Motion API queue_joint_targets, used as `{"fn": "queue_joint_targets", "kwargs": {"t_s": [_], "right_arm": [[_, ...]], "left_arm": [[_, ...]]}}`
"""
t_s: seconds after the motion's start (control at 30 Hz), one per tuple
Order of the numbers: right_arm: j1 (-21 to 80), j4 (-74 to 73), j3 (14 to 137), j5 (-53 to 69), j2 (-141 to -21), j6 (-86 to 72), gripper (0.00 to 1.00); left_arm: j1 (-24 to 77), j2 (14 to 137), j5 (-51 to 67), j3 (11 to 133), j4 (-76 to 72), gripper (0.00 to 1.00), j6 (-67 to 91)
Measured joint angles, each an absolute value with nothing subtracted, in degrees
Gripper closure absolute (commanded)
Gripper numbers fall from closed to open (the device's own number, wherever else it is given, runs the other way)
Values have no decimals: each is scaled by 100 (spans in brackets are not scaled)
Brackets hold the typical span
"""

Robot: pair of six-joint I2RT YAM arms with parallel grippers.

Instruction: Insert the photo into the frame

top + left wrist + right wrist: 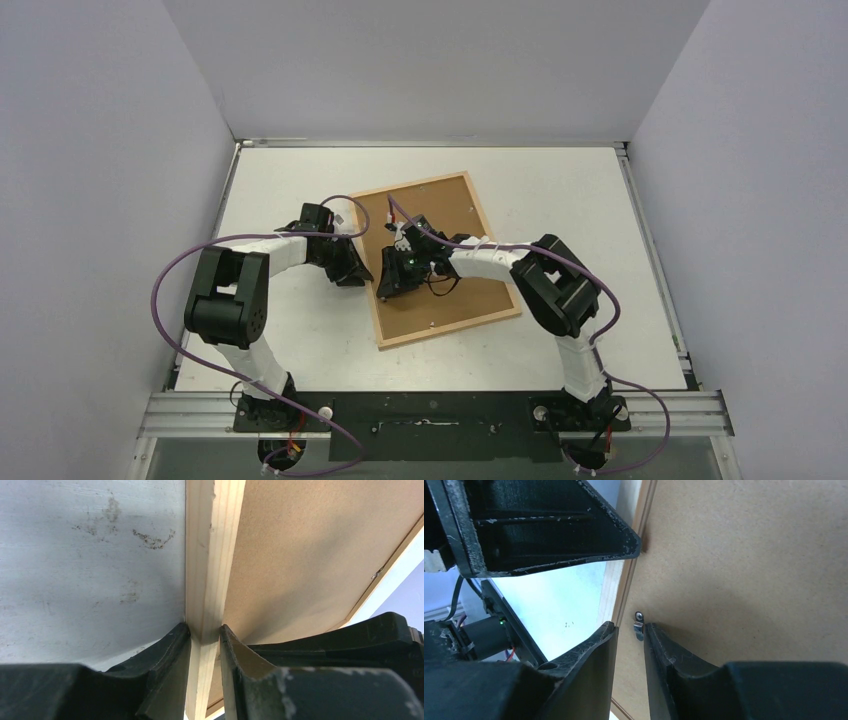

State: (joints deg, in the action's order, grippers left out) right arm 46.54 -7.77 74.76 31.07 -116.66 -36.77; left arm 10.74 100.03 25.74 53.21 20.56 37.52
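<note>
**Left pincer [204,630] on the frame [210,555], right pincer [630,627] at a clip [638,625]**

The left pincer is clamped across the frame's pale left bar, one finger on each side. Just beside it, the right pincer stands narrowly apart around a small metal clip on the board [749,580]; whether it pinches the clip cannot be told. The frame lies back up and askew in the middle of the tabletop [560,190], with bare surface on every side out to the walls [120,150]. Only the right wrist view shows the clip up close. Only the left wrist view shows dark scuffs [150,537] on the tabletop.
</note>
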Motion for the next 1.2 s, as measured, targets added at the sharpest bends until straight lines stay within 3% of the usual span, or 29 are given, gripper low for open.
{"fn": "queue_joint_targets", "kwargs": {"t_s": [1.2], "right_arm": [[4611, -187, 7459, 3913, -11959, -3999, 70]], "left_arm": [[1037, 10084, 2757, 5319, 1994, 75, 3863]]}}
